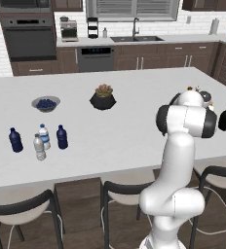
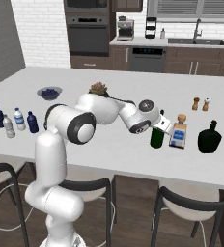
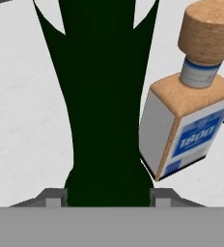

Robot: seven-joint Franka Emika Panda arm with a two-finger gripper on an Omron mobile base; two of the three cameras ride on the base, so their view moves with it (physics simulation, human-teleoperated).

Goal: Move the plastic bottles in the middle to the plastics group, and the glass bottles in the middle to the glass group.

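Gripping the green glass bottle (image 2: 157, 137) between its fingers, the hand (image 2: 163, 123) stands it beside the tan-stoppered bottle (image 2: 178, 132) at the counter's (image 2: 133, 87) right end; plastic bottles (image 1: 39, 140) sit grouped left, seemingly sorted.

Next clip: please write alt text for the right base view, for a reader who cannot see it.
The white robot arm reaches right across a pale kitchen island, its gripper at a dark green glass bottle beside a squarish tan bottle with a tan stopper and a squat black bottle. Four small plastic bottles cluster at the far left.
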